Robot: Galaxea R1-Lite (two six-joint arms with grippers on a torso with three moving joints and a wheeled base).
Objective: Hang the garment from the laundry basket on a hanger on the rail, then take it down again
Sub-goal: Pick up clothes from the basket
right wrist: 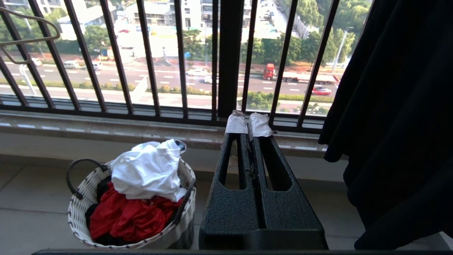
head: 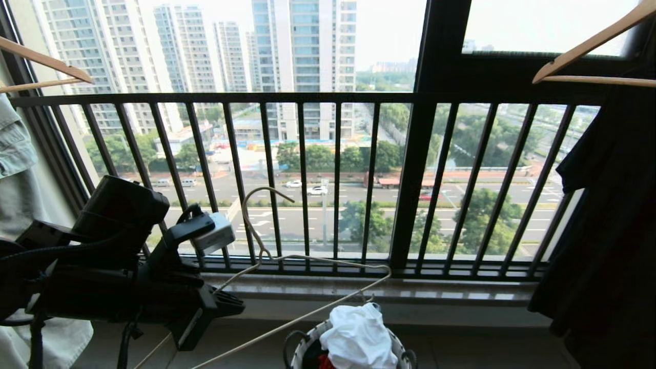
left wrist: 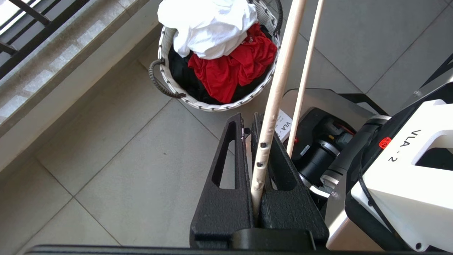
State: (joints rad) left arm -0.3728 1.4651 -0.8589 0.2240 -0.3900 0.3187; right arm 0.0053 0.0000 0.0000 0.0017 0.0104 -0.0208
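A: Left wrist view: left end effector (left wrist: 253, 152) is clamping the thin cream-white wire hanger (left wrist: 274, 95); right end effector (right wrist: 248, 125) is sitting shut.

B: White crumpled T-shirt (left wrist: 208, 26) is lying atop the round white woven basket (left wrist: 166, 39); that thin wire might be twisting loose.

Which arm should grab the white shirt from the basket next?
Right. The right gripper is shut on nothing, with the laundry basket and garment off to its lower left; the left gripper is clamped on the hanger.

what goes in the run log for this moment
left gripper shut on hanger | right gripper shut, empty | garment in laundry basket
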